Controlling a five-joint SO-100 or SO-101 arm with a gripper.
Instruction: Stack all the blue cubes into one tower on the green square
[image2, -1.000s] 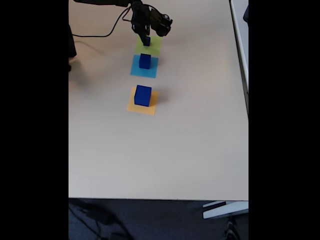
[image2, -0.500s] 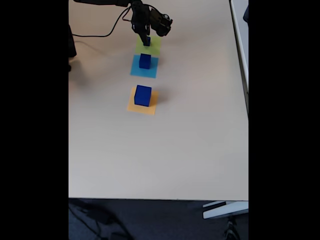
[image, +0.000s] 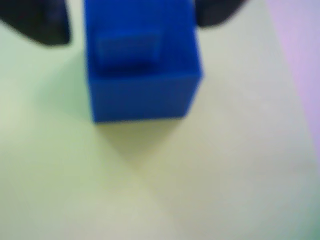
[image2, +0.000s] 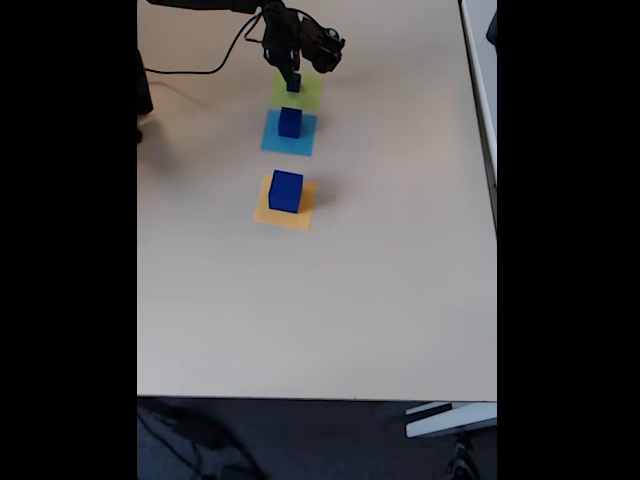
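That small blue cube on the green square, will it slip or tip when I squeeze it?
The small blue cube looks rigid and flat-sided, so it probably won't deform or roll. It sits flat on the green square, so tipping seems unlikely. Its surface may be smooth, so the gripper could slip if off-centre.

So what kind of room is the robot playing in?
Probably an office or lab: a plain beige tabletop, dark carpet-like floor below its edge, and a black cable trailing across the table toward the arm.
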